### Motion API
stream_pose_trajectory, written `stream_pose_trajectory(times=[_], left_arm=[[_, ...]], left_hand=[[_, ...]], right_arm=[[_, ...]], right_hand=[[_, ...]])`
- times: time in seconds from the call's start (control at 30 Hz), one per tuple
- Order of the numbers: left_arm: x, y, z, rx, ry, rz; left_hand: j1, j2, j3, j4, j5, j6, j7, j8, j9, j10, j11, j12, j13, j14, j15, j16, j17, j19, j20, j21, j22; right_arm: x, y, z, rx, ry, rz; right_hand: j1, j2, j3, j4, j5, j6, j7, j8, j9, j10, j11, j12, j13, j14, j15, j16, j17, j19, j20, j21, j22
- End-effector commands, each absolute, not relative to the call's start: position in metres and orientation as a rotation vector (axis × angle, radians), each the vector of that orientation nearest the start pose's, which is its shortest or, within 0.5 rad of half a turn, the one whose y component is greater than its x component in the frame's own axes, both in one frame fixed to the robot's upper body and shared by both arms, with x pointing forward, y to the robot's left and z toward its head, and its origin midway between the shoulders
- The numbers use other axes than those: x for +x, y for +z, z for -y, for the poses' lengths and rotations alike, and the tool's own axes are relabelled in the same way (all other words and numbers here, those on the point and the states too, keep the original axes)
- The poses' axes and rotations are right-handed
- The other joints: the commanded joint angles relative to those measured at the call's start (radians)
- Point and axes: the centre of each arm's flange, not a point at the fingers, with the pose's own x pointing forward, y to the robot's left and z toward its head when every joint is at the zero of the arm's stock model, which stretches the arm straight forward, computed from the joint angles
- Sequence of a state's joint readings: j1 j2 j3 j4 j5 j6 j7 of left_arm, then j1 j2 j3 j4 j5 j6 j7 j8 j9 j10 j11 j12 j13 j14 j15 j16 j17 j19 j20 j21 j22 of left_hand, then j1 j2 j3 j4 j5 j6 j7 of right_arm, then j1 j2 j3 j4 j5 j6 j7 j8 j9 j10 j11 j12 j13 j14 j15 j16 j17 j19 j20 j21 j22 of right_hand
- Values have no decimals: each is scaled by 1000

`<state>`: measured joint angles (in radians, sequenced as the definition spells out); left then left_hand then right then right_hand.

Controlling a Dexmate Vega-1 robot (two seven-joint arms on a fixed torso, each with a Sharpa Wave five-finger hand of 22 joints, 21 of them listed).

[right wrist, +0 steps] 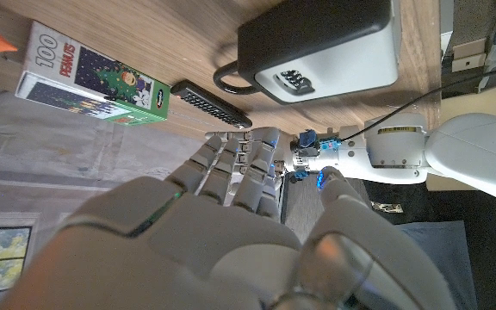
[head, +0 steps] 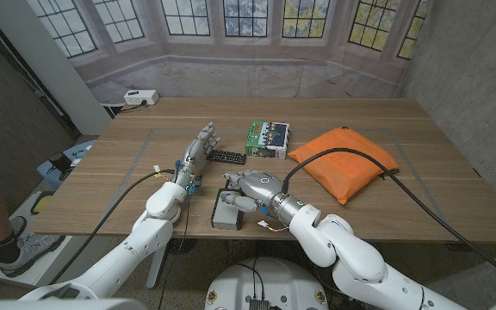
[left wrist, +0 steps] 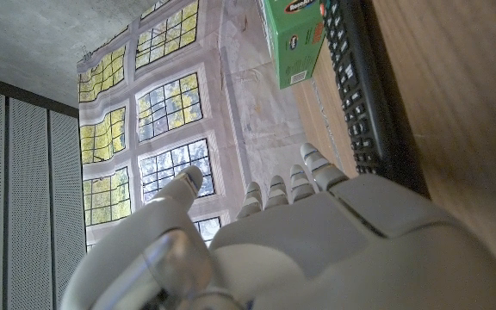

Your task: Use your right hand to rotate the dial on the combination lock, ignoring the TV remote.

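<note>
From the head view we see the combination lock (head: 227, 211), a dark box with a grey face, lying near the table's (head: 420, 155) front edge. The right hand (head: 252, 188) hangs just behind and over it, fingers reaching nearly level to the left; we cannot tell whether they touch it. The left hand (head: 198, 148) stands further back, fingers extended and holding nothing, just beside the black TV remote (head: 227, 157). Behind the remote lies a green box (head: 268, 139), its print too small to read here, and to the right an orange bag (head: 347, 159).

In the left wrist view we look along the left hand (left wrist: 334, 232), fingers straight and close together, empty. The TV remote (left wrist: 364, 95) runs alongside it, rows of buttons showing, and the green box (left wrist: 295, 39) carries lettering we cannot read.

In the right wrist view the right hand (right wrist: 222, 224) is loosely spread, gripping nothing. Beyond its fingertips sits the combination lock (right wrist: 325, 47): dark top, pale grey side with a row of number dials, a black shackle at one end. The green box (right wrist: 93, 77) reads "100" and "PEANUTS". The TV remote (right wrist: 209, 105) lies between box and lock.
</note>
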<state>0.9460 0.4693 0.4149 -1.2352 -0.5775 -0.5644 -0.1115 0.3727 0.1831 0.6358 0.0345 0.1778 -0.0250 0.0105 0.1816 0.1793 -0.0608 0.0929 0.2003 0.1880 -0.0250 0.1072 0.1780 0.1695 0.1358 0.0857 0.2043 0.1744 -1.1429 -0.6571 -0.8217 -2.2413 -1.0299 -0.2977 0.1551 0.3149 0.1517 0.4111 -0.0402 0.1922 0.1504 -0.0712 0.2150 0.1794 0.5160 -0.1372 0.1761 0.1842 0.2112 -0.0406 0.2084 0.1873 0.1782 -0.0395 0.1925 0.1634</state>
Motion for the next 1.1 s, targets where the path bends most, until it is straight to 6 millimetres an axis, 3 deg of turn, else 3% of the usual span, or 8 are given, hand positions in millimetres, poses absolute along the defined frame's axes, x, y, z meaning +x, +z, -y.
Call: stream_pose_trajectory(times=[0.03, 0.3, 0.77, 1.1], left_arm=[[626, -92, -261, 14, -306, 691], [626, -90, -263, 22, -305, 687], [630, -82, -268, 27, -315, 675], [635, -76, -271, 28, -318, 654]], left_hand=[[13, 5, 5, 0, 3, 7, 4, 6, 2, 2, 1, 8, 5, 4, 5, 4, 4, 9, 4, -2, 4], [13, 5, 5, 0, 3, 14, 10, 9, 2, 2, 2, 8, 5, 3, 4, 4, 4, 9, 4, -2, 4], [14, 5, 5, 0, 3, 21, 11, 10, 2, 2, 3, 8, 5, 3, 5, 4, 4, 8, 4, -2, 4], [14, 6, 4, 0, 3, 21, 10, 9, 2, 2, 2, 8, 5, 3, 4, 4, 4, 8, 5, -2, 4]], right_arm=[[430, -116, 27, -1504, 309, 823], [435, -112, 24, -1523, 282, 825], [449, -90, 23, -1462, 230, 812], [467, -61, 43, -1378, 150, 769]], right_hand=[[14, 0, -4, -7, -5, 8, -11, 0, 5, -43, 21, -9, 6, 2, -72, 2, 5, 6, -71, -2, 1], [12, -1, -8, -11, -7, 17, -19, -3, 6, -82, 32, -5, 9, 27, -70, 11, 6, 18, -69, -1, 1], [7, -6, -15, -14, -8, 9, -25, -10, 7, -118, 41, -2, 11, 3, -49, 2, 9, 11, -66, -6, 1], [-1, -7, -22, -13, -9, 7, -27, -13, 8, -134, 53, 1, 11, -12, -41, -1, 12, -1, -57, -10, 2]])
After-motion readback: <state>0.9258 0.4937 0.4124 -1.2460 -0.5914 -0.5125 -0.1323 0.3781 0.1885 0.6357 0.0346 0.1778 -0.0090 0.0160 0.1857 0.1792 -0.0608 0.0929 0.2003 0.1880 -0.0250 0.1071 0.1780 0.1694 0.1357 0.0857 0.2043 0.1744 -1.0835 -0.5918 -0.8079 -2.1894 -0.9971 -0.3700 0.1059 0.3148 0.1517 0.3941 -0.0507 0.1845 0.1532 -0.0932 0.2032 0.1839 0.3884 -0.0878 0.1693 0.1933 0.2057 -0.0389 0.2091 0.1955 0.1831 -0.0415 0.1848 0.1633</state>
